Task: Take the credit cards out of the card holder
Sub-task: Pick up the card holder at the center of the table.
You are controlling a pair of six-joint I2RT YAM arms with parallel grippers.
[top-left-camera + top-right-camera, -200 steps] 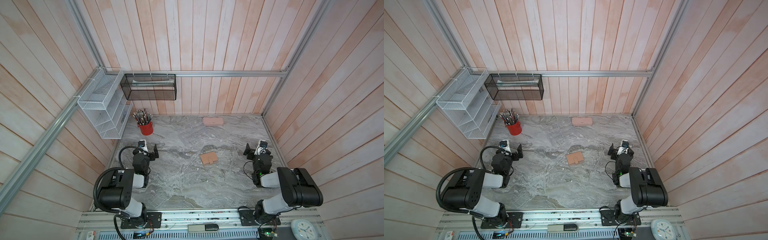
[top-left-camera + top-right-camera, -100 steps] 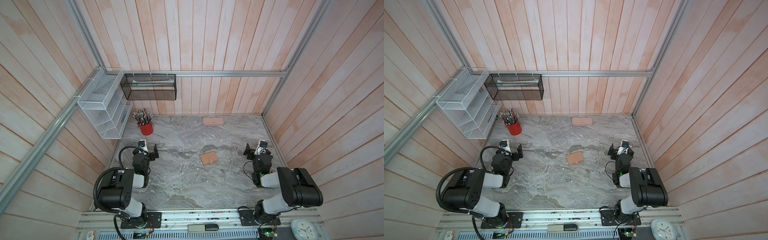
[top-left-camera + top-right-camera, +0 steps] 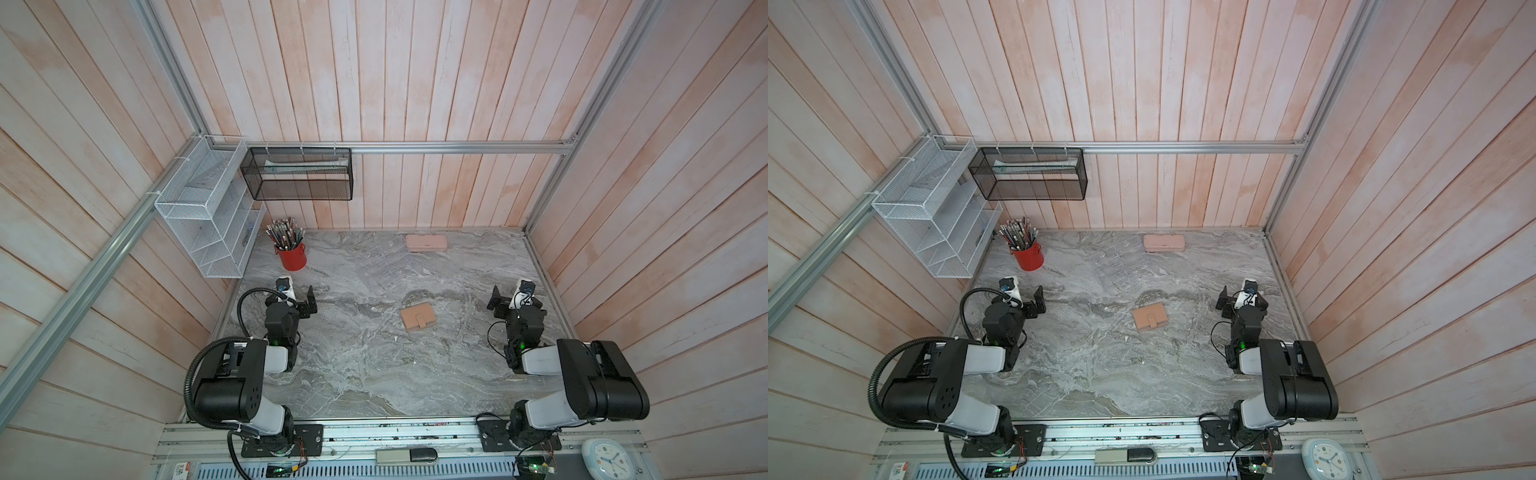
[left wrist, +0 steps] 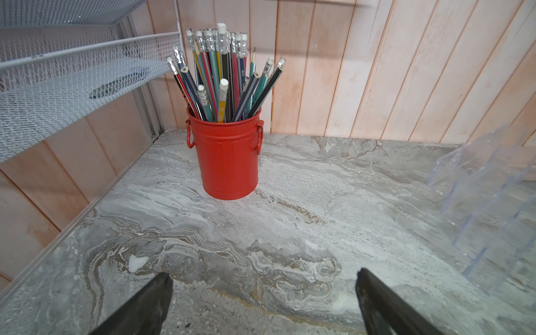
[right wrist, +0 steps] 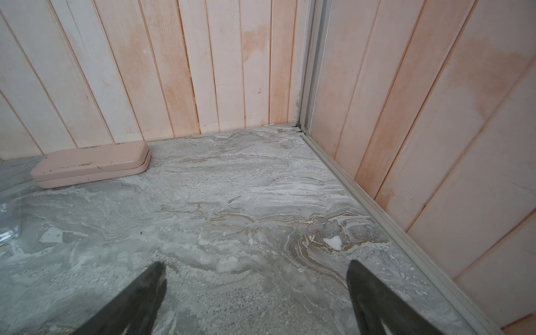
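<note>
The card holder [image 3: 418, 318] [image 3: 1150, 318], a small tan-pink folder, lies closed on the marble table's middle with its snap tab fastened. The credit cards are hidden. My left gripper [image 3: 300, 298] [image 3: 1027, 301] hovers above the table's left side, well left of the holder. It is open, and in the left wrist view only bare marble lies between the left gripper's [image 4: 262, 282] fingers. My right gripper [image 3: 509, 301] [image 3: 1237, 301] sits at the right side, right of the holder, also open over bare marble [image 5: 255, 272]. Neither wrist view shows the holder.
A red can of pencils [image 3: 292, 257] [image 4: 229, 156] stands at the back left beside a white mesh shelf [image 3: 208, 216]. A clear acrylic rack [image 3: 384, 266] [image 4: 487, 197] and a pale pink case [image 3: 426, 242] [image 5: 92, 166] lie near the back wall. Wooden walls enclose three sides.
</note>
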